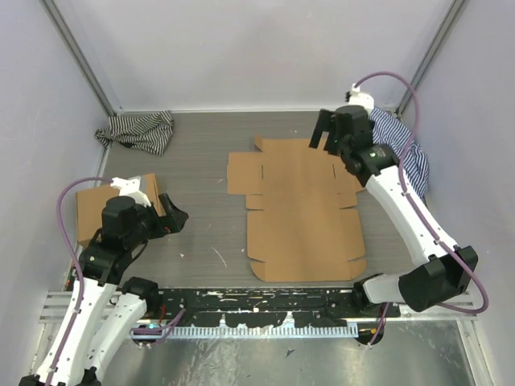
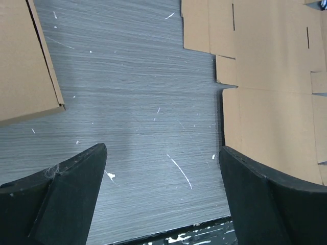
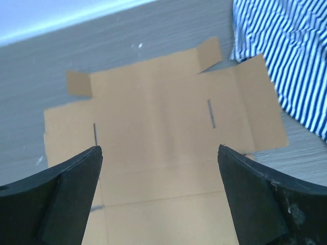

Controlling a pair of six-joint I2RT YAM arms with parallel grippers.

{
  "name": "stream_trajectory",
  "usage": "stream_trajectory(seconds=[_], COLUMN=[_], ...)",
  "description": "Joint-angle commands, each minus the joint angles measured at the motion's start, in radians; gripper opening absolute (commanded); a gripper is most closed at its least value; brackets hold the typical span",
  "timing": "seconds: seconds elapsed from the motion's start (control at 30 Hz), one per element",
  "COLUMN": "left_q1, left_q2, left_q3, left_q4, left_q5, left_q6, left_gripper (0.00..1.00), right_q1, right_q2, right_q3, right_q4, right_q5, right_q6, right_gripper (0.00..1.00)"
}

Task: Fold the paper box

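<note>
The paper box (image 1: 302, 209) lies flat and unfolded in the middle of the table, a brown die-cut sheet with flaps and slits. My right gripper (image 1: 325, 133) hovers open above its far right corner; the right wrist view looks down on the sheet (image 3: 163, 117) between the wide-apart fingers of that gripper (image 3: 159, 148). Left of the sheet, my left gripper (image 1: 172, 215) stands open over bare table. In the left wrist view its gripper (image 2: 162, 149) holds nothing, and the sheet's left edge (image 2: 265, 76) shows at the right.
A second flat brown cardboard box (image 1: 92, 211) (image 2: 25, 61) lies at the left, beside the left arm. One striped cloth (image 1: 137, 130) sits at the back left, another (image 1: 402, 145) (image 3: 286, 56) beside the sheet's right edge. A black rail (image 1: 257, 310) runs along the near edge.
</note>
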Motion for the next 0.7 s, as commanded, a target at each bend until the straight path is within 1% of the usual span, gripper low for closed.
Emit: stream_trajectory(seconds=[0.0, 0.1, 0.2, 0.3, 0.37, 0.4, 0.47, 0.53, 0.6, 0.67], left_q1=[-0.001, 0.005, 0.007, 0.007, 0.007, 0.007, 0.008, 0.009, 0.010, 0.010], left_q2=[-0.022, -0.009, 0.016, 0.069, 0.114, 0.140, 0.200, 0.273, 0.329, 0.379], left_q3=[0.029, 0.027, 0.022, 0.010, -0.003, -0.010, -0.028, -0.036, -0.040, -0.034], left_q4=[0.016, 0.049, 0.097, 0.150, 0.202, 0.227, 0.285, 0.334, 0.384, 0.411], left_q5=[0.033, 0.091, 0.083, 0.055, 0.058, 0.063, 0.072, 0.090, 0.098, 0.107], left_q6=[0.021, 0.009, -0.029, -0.091, -0.137, -0.156, -0.195, -0.211, -0.227, -0.232], left_gripper=[0.98, 0.98, 0.98, 0.98, 1.00, 0.97, 0.90, 0.77, 0.60, 0.48], right_q1=[-0.109, -0.149, -0.215, -0.346, -0.442, -0.490, -0.537, -0.559, -0.564, -0.565], right_q2=[0.012, -0.002, 0.015, 0.059, 0.056, 0.046, 0.019, -0.008, -0.019, -0.007], right_q3=[0.105, 0.099, 0.083, 0.032, -0.051, -0.096, -0.176, -0.220, -0.238, -0.240], right_q4=[0.040, 0.072, 0.057, 0.008, 0.030, 0.040, 0.050, 0.055, 0.066, 0.073], right_q5=[-0.080, -0.108, -0.143, -0.276, -0.406, -0.426, -0.393, -0.333, -0.303, -0.284], right_q6=[0.023, 0.041, 0.096, 0.169, 0.206, 0.219, 0.223, 0.216, 0.203, 0.190], right_gripper=[1.00, 1.00, 1.00, 0.99, 0.98, 0.97, 0.96, 0.96, 0.94, 0.93])
